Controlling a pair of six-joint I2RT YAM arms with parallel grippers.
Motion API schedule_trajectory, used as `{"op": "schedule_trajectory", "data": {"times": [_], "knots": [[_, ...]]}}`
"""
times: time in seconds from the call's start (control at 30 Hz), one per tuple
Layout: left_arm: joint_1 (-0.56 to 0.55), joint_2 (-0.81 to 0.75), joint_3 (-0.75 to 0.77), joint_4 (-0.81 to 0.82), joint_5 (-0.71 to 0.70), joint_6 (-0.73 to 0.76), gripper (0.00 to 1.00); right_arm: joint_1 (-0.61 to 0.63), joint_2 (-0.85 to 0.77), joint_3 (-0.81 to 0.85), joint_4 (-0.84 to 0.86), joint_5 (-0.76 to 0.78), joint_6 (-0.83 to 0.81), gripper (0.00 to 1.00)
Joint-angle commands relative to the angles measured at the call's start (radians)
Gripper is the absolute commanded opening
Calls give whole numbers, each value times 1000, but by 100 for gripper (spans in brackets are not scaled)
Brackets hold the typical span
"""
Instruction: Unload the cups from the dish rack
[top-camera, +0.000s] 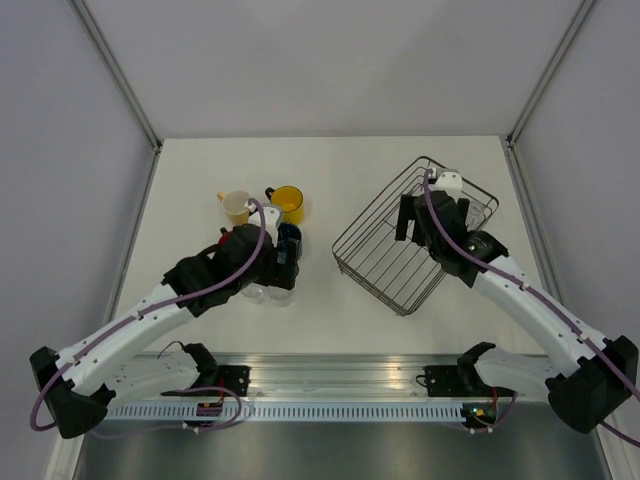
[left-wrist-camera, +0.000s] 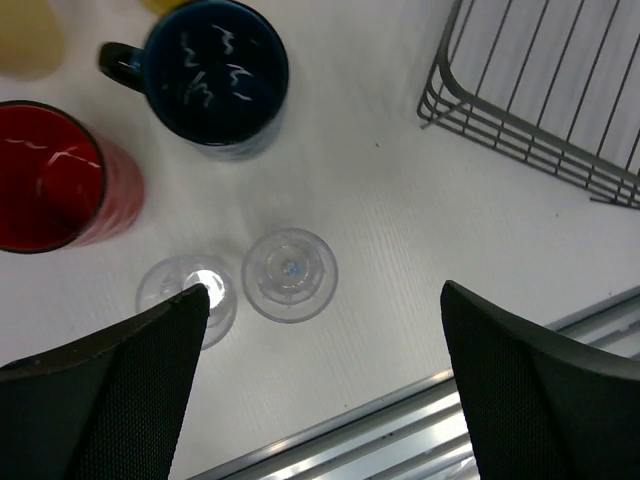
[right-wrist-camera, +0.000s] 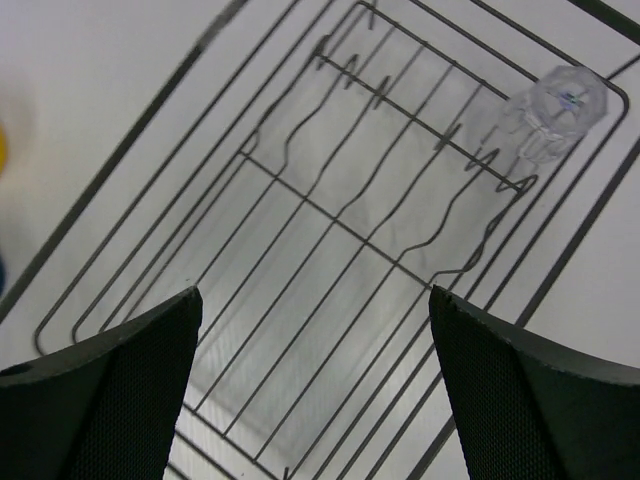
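The dark wire dish rack (top-camera: 400, 250) stands at the right of the table. One clear tumbler (right-wrist-camera: 556, 104) lies in its far corner, beyond the prongs. My right gripper (right-wrist-camera: 315, 385) hovers open and empty above the rack floor, and it shows in the top view (top-camera: 418, 226) too. On the table left of the rack stand a pale yellow mug (top-camera: 236, 206), a bright yellow mug (top-camera: 288, 203), a dark blue mug (left-wrist-camera: 215, 70), a red mug (left-wrist-camera: 50, 175) and two clear tumblers (left-wrist-camera: 290, 273) (left-wrist-camera: 188, 296). My left gripper (left-wrist-camera: 325, 375) is open and empty just above the tumblers.
The rack's near corner (left-wrist-camera: 450, 100) lies right of the blue mug. A metal rail (top-camera: 320, 375) runs along the table's front edge, close to the tumblers. Grey walls enclose the table on three sides.
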Motion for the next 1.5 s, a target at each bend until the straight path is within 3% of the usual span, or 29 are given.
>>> {"op": "schedule_trajectory", "data": {"times": [0.0, 0.13, 0.17, 0.3, 0.5, 0.97, 1.47], "knots": [[1, -55, 50, -43, -187, -57, 100, -133, 81, 69, 21, -65, 7, 98], [42, -17, 116, -244, -415, -106, 100, -243, 213, 141, -2, 24, 47, 98], [73, -21, 120, -269, -417, -105, 100, -266, 236, 152, -1, 42, 56, 98], [95, -77, 91, -267, -399, -62, 100, -384, 336, 187, 67, 53, 93, 98], [93, -93, -12, -208, -373, 7, 100, -464, 478, 296, 74, 69, 73, 94], [92, -121, -72, -119, -193, 82, 100, -644, 696, 443, 45, -181, -112, 88], [89, -126, -78, -103, -159, 98, 100, -657, 752, 414, 15, -186, -109, 84]]}}
